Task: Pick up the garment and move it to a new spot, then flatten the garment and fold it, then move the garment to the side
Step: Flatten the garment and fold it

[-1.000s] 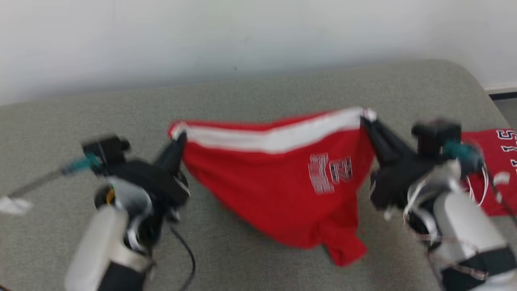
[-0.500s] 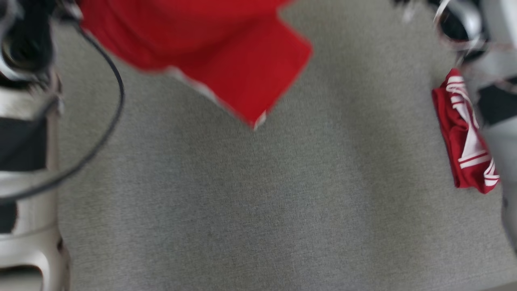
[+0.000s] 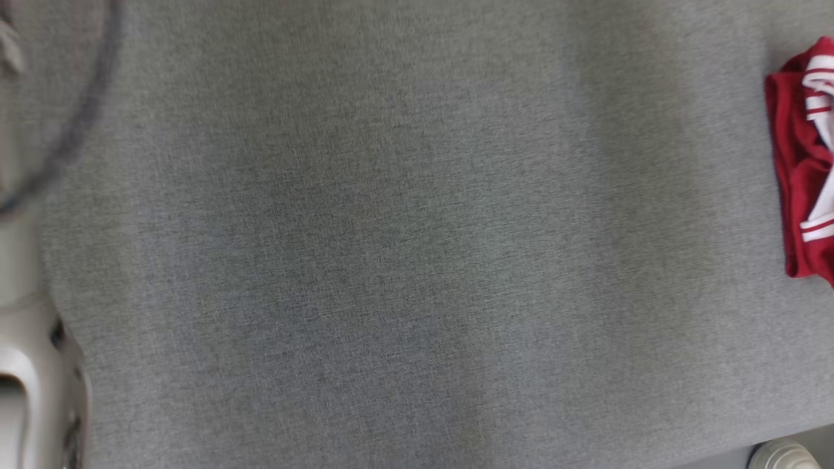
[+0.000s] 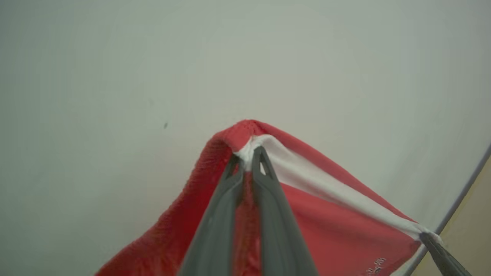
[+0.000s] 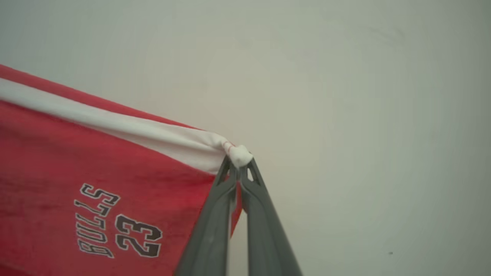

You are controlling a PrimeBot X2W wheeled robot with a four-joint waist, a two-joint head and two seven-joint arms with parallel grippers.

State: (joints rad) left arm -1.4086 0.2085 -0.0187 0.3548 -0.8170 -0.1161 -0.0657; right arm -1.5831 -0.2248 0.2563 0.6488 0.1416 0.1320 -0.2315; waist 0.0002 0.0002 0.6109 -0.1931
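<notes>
1. The head camera has tipped down since a second ago and now looks onto the grey table, with a spare garment at its right edge; that shift is the camera's, not the things'
2. The left gripper is pressed together, pinching one end of the garment's white band
3. The right gripper is likewise pinched tight on the band's other end, near the "BULLS 23" print
4. The garment hangs stretched between the two, up against the pale wall; a second ago it hung low over the table
5. Judgement: the lift looks done and the carry to a new spot is in hand
6. Judgement: the table stretch below, well apart from the spare garment, would suit laying it down to flatten
</notes>
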